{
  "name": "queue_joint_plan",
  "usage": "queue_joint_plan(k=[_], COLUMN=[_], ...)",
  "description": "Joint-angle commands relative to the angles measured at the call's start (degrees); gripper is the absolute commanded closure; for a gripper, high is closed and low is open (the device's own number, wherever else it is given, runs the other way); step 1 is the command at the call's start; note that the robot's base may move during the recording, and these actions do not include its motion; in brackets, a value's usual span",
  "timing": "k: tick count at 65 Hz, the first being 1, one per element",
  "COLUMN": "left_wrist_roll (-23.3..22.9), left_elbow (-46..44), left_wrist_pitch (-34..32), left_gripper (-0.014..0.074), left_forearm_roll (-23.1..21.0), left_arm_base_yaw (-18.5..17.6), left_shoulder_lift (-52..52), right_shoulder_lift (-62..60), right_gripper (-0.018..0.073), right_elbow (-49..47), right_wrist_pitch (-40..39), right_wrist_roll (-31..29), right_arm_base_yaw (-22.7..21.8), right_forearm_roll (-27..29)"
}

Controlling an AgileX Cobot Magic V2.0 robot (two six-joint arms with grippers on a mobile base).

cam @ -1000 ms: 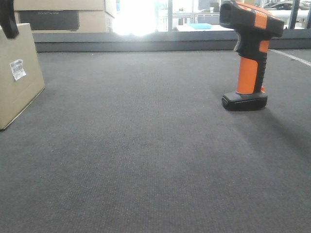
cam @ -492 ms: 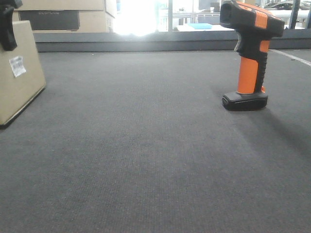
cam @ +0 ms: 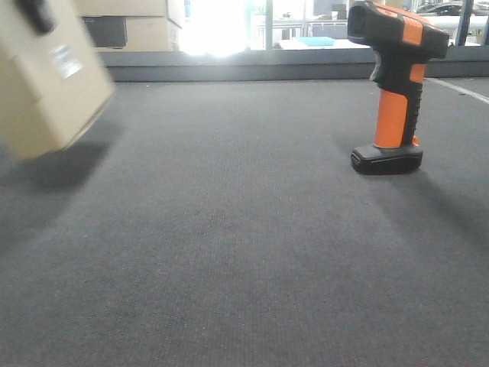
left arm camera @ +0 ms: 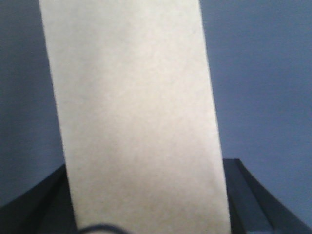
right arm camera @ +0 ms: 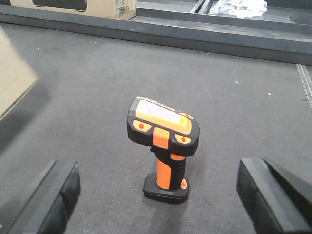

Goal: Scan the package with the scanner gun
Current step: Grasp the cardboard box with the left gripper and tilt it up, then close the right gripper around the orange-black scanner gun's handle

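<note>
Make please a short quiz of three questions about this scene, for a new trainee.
1. True or false: the scanner gun stands upright on its base on the grey mat.
2. What stands, untouched, ahead of the open fingers of the right gripper?
3. What holds the tilted package? A. the left gripper B. the right gripper C. nothing
Key: 1. true; 2. the scanner gun; 3. A

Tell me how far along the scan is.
Done: the left gripper holds the package off the mat, tilted. In hand: the open right gripper hovers near the scanner gun, which stands upright, ungrasped. Left: grasp it, aim at the label, scan.
</note>
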Motion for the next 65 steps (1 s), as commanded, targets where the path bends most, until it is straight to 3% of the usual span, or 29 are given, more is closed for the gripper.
queue_joint_plan(k=[1,14,21,29,41,65], left_wrist_roll=[1.94,3.05,4.27,5.76,6.05,6.05], left_elbow=[0.80,6.59,9.58,12.68,13.57,13.57], left_wrist_pitch=[-0.30,-0.30,-0.30,-0.30,-0.30,-0.30], left_gripper=[0.0708,0.0708,0.0708,0.0708,0.0708,0.0708], left_forearm_roll=[-7.86,-12.16,-14.51,-17.44,-18.03,-18.15], left_arm_base_yaw=[-0.16,-0.16,-0.16,-0.16,-0.16,-0.16], left_shoulder_lift=[-2.54,-4.80,-4.93,-4.93,-4.93,-4.93], right_shoulder_lift=[0.18,0.27,0.27,0.90,6.30,25.05], right_gripper=[-0.0001,-0.0001,-0.0001,-0.0001,-0.0001,-0.0001], right_elbow=[-0.45,1.61,6.39,14.72,24.81,25.91], right_wrist_pitch=[-0.80,-1.32,-5.37,-17.62,-41.15,-59.01], right_wrist_roll=[-0.28,-0.28,-0.06,0.09,0.09,1.51], right_arm_base_yaw=[0.14,0.14,0.14,0.14,0.14,0.14], right_forearm_roll=[-0.30,-0.07,0.51,2.12,2.37,2.37])
